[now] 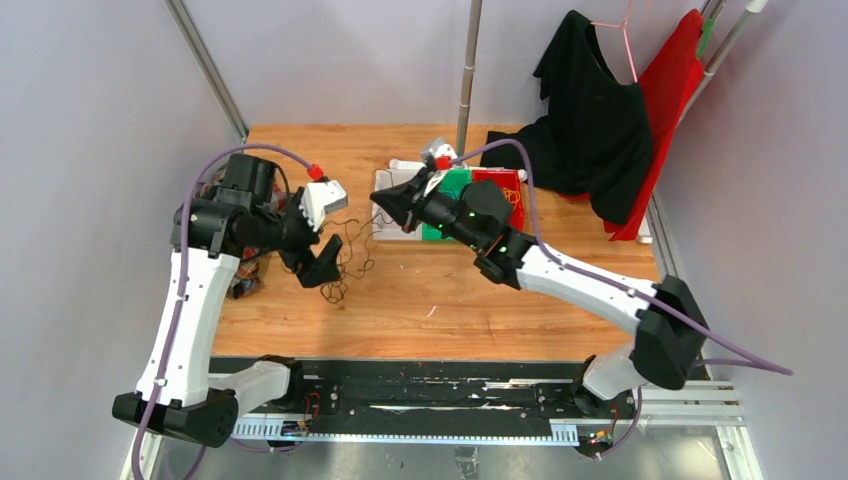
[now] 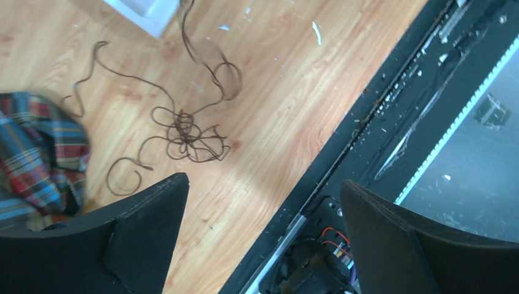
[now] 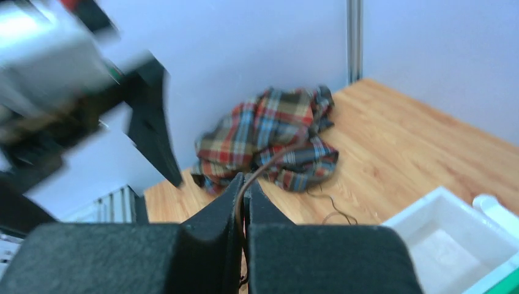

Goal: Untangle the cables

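Note:
A thin dark brown cable lies in a loose knotted tangle on the wooden table, with curly strands spreading from it; in the top view it shows as faint loops between the two arms. My left gripper hangs open over the table, the tangle just beyond its fingertips and nothing between them. In the top view the left gripper sits just left of the loops. My right gripper is shut on a brown strand that arcs out from between its fingers. Seen from above, the right gripper is raised right of the tangle.
A plaid cloth lies bunched at the table's left side, by the left arm. A white tray and a green and red box stand behind the right gripper. Black and red garments hang at the back right beside a metal pole.

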`<state>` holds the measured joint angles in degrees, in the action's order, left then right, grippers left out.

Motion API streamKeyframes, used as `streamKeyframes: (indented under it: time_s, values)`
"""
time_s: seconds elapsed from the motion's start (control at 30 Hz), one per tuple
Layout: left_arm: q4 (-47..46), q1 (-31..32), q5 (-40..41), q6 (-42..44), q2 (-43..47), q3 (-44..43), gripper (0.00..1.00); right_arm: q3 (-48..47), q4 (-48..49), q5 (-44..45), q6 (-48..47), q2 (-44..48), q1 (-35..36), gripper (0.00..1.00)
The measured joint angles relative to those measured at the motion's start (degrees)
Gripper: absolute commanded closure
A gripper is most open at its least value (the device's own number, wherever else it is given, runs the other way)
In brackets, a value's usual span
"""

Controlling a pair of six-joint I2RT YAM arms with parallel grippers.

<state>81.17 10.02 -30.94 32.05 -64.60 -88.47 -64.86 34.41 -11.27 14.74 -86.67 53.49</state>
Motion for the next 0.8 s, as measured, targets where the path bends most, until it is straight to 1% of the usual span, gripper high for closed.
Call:
streamKeyframes:
  time_s: [0.17,0.33,0.47,0.67,0.73,0.8]
  values:
    - [-2.49,0.04,-3.91,5.44,4.26,8.63,0.02,-0.07,0.11,-2.82,2.91,6.05,-1.03,0.99]
    - [-5.9,0.09,-7.19,9.29,10.62,15.52,0.02,-2.23,-1.07,-5.62,7.26,6.45,-1.07,0.99]
    - [-9.05,0.09,-8.87,10.45,12.44,22.32,0.0,-5.68,-2.36,-7.17,9.94,6.43,-1.07,0.99]
    - [-14.36,0.09,-9.16,11.1,11.67,31.04,0.07,-9.44,-3.48,-8.07,12.09,7.41,-1.07,0.99]
    - [-16.33,0.09,-9.16,11.26,11.93,32.81,0.11,-10.23,-4.0,-8.2,12.28,7.82,-1.07,0.99]
    - [-18.16,0.09,-9.2,11.41,12.24,33.81,0.18,-10.8,-4.66,-8.24,12.37,8.09,-1.07,0.99]
